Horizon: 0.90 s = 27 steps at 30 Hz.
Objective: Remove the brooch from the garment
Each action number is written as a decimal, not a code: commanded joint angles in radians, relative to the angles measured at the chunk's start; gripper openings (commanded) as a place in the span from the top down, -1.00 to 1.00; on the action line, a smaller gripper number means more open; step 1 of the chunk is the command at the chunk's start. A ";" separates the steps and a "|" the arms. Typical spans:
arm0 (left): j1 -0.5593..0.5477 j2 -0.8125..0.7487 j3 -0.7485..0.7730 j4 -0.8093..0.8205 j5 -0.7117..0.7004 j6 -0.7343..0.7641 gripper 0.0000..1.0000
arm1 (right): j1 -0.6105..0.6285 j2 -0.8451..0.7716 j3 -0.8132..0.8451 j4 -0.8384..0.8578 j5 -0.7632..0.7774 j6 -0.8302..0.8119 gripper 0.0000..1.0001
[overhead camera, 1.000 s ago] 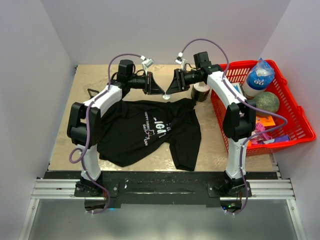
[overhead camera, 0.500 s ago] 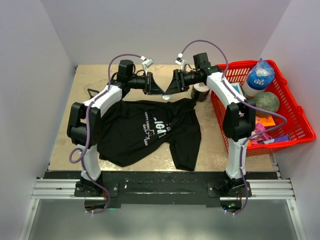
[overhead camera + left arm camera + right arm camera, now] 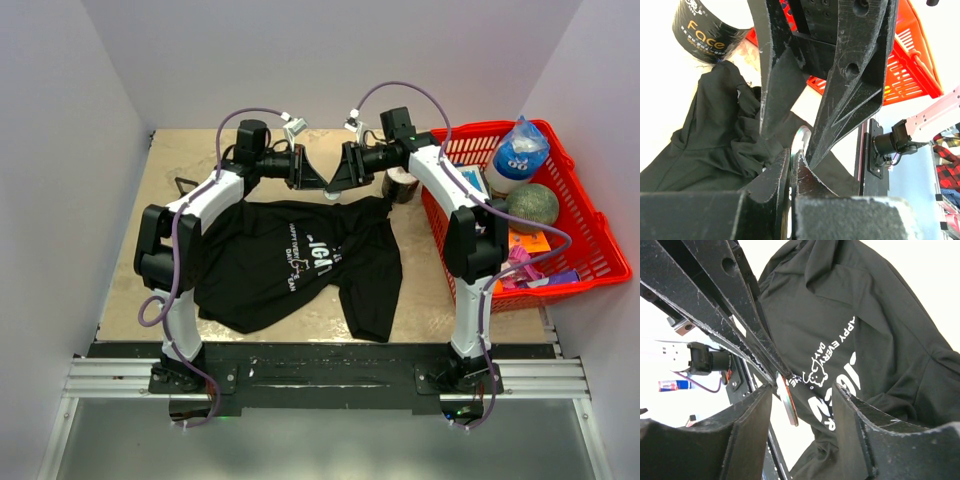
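Observation:
The garment (image 3: 290,260) is a black T-shirt with white print, spread on the table; it also shows as the shirt (image 3: 715,125) and the printed cloth (image 3: 865,315). Both grippers meet above its far edge. My left gripper (image 3: 325,186) (image 3: 792,155) is shut on a thin round disc with a silvery edge, seemingly the brooch (image 3: 332,194) (image 3: 801,137) (image 3: 789,402), with bunched shirt cloth beside it. My right gripper (image 3: 337,186) (image 3: 802,390) is open. Its fingers (image 3: 850,75) stand either side of the disc, which lies close to its left finger.
A dark-wrapped roll (image 3: 403,183) (image 3: 705,25) of face towels stands just right of the grippers. A red basket (image 3: 580,250) (image 3: 910,65) on the right holds a bottle (image 3: 517,155), a green ball (image 3: 535,205) and other items. A small black open-frame piece (image 3: 186,186) lies at far left.
My right gripper has edged slightly left, closer round the disc. The left arm and the shirt have stayed put.

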 commanded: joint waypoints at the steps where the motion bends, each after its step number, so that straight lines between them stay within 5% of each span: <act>1: 0.006 -0.048 0.012 0.012 0.017 -0.001 1.00 | 0.005 -0.030 0.011 -0.006 0.027 -0.031 0.02; 11: 0.006 -0.028 0.018 0.030 0.036 -0.015 1.00 | 0.005 -0.038 0.031 -0.027 -0.003 -0.088 0.28; 27: 0.013 -0.011 0.021 0.033 0.098 0.008 1.00 | 0.002 -0.044 0.074 -0.127 -0.018 -0.241 0.35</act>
